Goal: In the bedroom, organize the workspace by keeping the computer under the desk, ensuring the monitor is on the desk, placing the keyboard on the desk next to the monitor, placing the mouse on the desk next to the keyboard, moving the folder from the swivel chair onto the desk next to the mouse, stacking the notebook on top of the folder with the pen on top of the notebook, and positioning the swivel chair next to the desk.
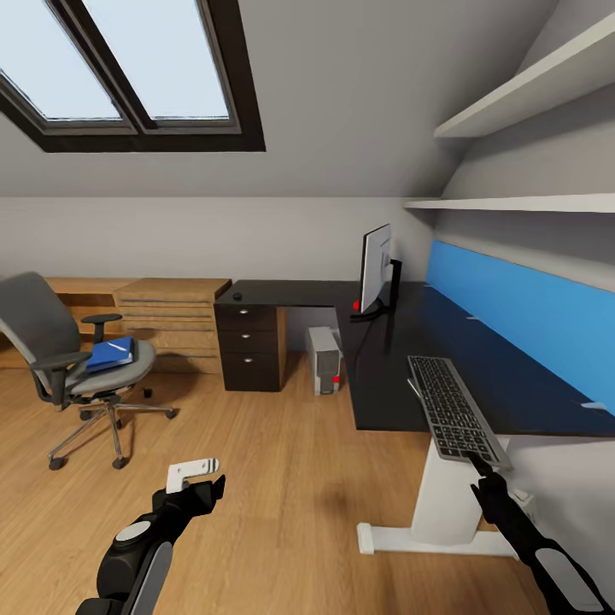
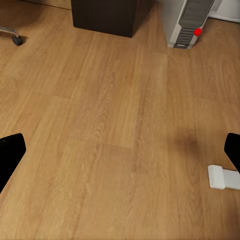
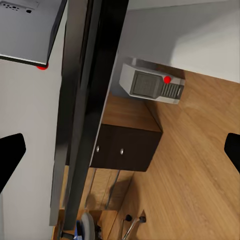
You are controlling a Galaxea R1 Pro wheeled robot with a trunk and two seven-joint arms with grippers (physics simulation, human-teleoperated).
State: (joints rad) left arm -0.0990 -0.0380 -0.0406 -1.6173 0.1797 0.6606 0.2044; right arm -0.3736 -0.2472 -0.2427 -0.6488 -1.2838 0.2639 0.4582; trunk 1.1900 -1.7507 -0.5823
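The keyboard (image 1: pixel 451 408) lies slanted on the black desk (image 1: pixel 384 350), its near end past the front edge. My right gripper (image 1: pixel 478 468) is open at that end, with the keyboard's edge (image 3: pixel 80 110) running between its spread fingers. The monitor (image 1: pixel 376 269) stands upright further back on the desk. A small black mouse (image 1: pixel 237 296) sits at the desk's left end. Under the desk stands the grey computer (image 1: pixel 325 359). The blue folder (image 1: pixel 109 353) rests on the swivel chair (image 1: pixel 51 337), far left of the desk. My left gripper (image 1: pixel 203 483) hangs open over the wood floor.
A black three-drawer unit (image 1: pixel 249 346) holds up the desk's left end. A light wood cabinet (image 1: pixel 171 316) runs along the back wall. The desk's white leg and foot (image 1: pixel 440 512) stand close to my right arm. Wall shelves (image 1: pixel 530 94) hang above the blue panel.
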